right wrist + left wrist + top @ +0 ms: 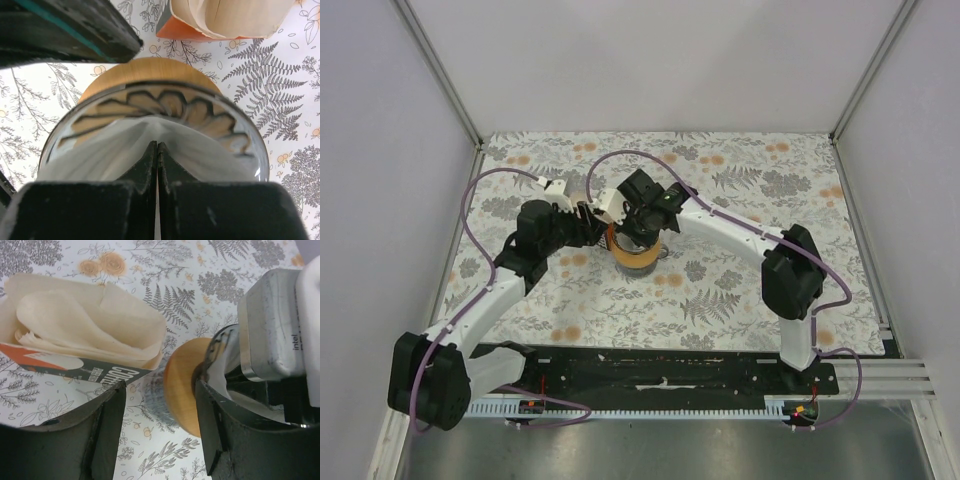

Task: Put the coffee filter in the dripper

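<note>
Coffee filter (115, 150) sits inside the dripper (150, 75), which stands on the counter (280, 100) near the orange carton (90, 367). Right fingers (100, 210) are pressed together, apparently pinching the filter's raised fold. Left fingers (90, 440) are spread apart to the left of the dripper, not gripping. Probably left to do: release, seat paper flat, back off.

Setting: a robotics lab test cell | Enclosure: plain white panels (650, 60) and aluminium posts (438, 70) are boxing in the table on three sides | Rig: a left arm (490, 300) and a right arm (740, 232) are standing on a black mounting plate (660, 372) | Wiring: purple cables (480, 190) are trailing along both arms | Surface: a floral-print cloth (740, 300) is covering the tabletop
</note>
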### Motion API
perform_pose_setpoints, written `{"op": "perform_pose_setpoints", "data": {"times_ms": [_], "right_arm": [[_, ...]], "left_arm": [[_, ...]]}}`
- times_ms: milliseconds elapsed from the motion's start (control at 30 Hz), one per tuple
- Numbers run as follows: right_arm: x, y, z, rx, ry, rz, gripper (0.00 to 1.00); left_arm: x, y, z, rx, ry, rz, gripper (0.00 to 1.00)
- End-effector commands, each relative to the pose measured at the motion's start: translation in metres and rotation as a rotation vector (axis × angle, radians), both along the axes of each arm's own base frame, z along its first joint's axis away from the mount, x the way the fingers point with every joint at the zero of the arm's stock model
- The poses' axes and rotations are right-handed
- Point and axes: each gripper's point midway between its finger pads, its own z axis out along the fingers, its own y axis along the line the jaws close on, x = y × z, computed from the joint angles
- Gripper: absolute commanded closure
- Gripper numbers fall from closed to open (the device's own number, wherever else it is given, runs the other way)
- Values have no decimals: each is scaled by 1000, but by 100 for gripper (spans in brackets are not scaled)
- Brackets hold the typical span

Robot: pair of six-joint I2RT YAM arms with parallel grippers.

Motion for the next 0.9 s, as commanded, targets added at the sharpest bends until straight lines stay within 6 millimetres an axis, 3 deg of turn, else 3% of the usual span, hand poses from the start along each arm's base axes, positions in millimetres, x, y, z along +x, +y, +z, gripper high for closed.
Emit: {"op": "perform_pose_setpoints", "data": {"times_ms": [0, 200, 433, 700, 867], "right_arm": [[12, 2, -10, -54, -26, -68, 98], [11, 14, -15, -70, -15, -50, 98], [11, 3, -47, -183, 7, -78, 100], [3, 1, -52, -186, 49, -84, 100], [4, 2, -43, -161, 54, -100, 100]], "left_arm": [[-4, -19, 16, -15, -87, -112, 36], [-4, -22, 20, -18, -104, -127, 36], [-9, -29, 34, -48, -146, -171, 34], [-15, -23, 34, -42, -164, -175, 35], [-23, -17, 24, -6, -197, -195, 35]]}}
